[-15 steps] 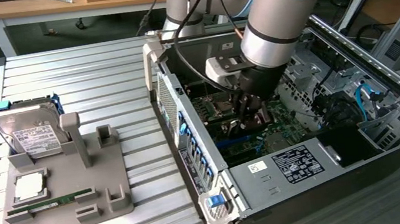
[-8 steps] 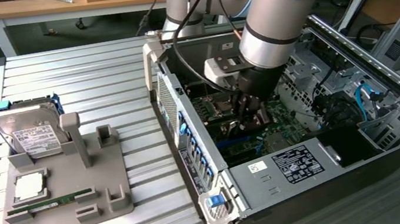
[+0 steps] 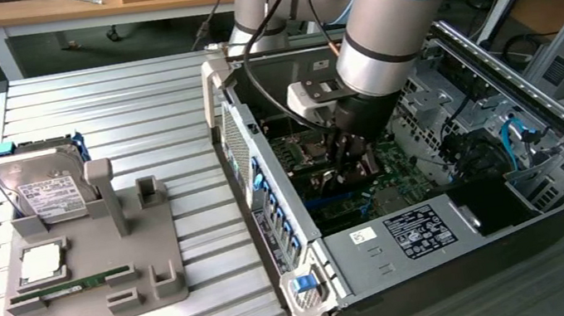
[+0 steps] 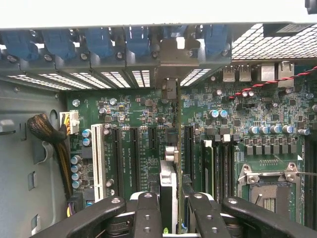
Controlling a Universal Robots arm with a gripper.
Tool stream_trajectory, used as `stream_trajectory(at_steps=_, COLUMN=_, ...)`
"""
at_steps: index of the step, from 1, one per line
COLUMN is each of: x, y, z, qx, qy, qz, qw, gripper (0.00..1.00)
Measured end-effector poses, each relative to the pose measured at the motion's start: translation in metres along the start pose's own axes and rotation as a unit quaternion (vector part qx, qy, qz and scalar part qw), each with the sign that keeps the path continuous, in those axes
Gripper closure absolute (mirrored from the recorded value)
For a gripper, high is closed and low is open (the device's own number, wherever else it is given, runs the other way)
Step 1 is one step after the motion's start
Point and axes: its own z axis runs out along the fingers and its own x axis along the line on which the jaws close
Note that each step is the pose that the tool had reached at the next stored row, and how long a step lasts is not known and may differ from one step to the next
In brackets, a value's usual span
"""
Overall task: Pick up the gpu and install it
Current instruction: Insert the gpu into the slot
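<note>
Black fingers (image 4: 147, 215) of the tool (image 4: 174, 214) are clamped on the gpu (image 4: 169, 179). It stands on edge between them inside the computer case (image 3: 427, 228), over the long slots of the motherboard (image 4: 138, 114), with its bracket end at the rear openings. Picking up looks done and seating is the step in hand; I cannot tell whether the card is pressed fully home. Well apart on the desk (image 3: 115, 91), the gray holder (image 3: 92, 304) carries the hard drive (image 3: 41, 190) and the memory stick (image 3: 83, 284).
</note>
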Motion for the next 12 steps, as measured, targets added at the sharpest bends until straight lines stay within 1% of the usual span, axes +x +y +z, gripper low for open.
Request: stream_trajectory(at_steps=12, x=0.0000, y=0.0001, z=0.0018, qx=0.0001, qy=-0.0001, qz=0.000, qw=1.0000, gripper=0.73)
